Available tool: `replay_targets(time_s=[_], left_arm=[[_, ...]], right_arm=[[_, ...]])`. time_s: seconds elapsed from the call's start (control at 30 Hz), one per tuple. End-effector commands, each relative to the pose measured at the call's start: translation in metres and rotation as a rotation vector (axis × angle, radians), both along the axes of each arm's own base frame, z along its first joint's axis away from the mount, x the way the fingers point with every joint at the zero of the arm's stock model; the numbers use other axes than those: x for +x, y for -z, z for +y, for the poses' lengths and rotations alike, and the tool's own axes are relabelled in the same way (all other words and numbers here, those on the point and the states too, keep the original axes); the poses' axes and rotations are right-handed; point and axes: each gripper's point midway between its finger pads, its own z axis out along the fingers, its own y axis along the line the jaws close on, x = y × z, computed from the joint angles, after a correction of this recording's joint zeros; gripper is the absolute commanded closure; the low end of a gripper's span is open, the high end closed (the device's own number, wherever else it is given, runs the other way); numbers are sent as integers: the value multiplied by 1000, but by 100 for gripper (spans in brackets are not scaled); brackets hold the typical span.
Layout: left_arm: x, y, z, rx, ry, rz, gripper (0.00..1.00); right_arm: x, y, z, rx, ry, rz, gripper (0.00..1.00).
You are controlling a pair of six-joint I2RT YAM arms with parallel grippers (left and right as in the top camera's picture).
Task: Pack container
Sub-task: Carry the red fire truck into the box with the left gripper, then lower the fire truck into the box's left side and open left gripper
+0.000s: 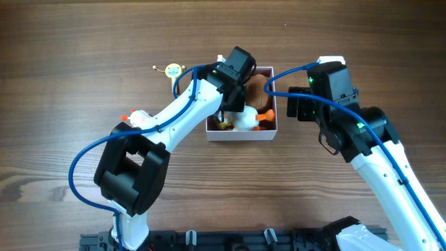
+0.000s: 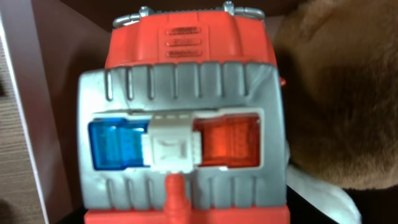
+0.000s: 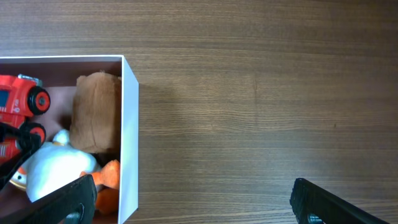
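Container (image 1: 241, 137) sits mid-table, open-topped. Small yellow toy (image 1: 172, 70) lies on table (image 1: 70, 56) near its far-left corner. Left gripper (image 1: 233, 101) is down inside container over red toy truck (image 2: 186, 93); jaws parted about halfway. Brown plush (image 3: 93, 112) and white plush (image 3: 56, 168) lie beside truck. Right gripper (image 3: 193, 202) hovers just right of container, fingers spread wide, nothing held.

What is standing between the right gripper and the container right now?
Nothing visible. The right gripper hangs open right beside the container, at its white wall, with only bare table there.
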Motion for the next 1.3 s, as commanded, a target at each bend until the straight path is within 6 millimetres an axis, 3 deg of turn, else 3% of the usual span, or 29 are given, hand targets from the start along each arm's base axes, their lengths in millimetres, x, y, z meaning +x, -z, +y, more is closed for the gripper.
replay_targets(time_s=[0.0,0.5,0.7,0.87,1.03,1.13,1.2,1.27], left_arm=[[9,-3,3,21,-38,-37,39],[14,8,9,51,-72,-42,34],[14,8,9,51,-73,-41,24],[14,8,9,50,-73,-41,22],[19,-4,6,26,-74,-73,28],[21,-20,4,5,-72,-103,45],[22,-33,4,-13,-73,-126,53],[23,-46,5,-21,-78,-155,54]], right_arm=[[3,-11,-1,13,16,-30,1],[3,-11,-1,13,16,-30,0],[3,-11,-1,14,16,-30,0],[3,-11,-1,13,16,-30,1],[3,-11,-1,13,16,-30,1],[3,-11,-1,14,16,-30,1],[3,-11,-1,13,16,-30,1],[3,-11,-1,14,16,-30,0]])
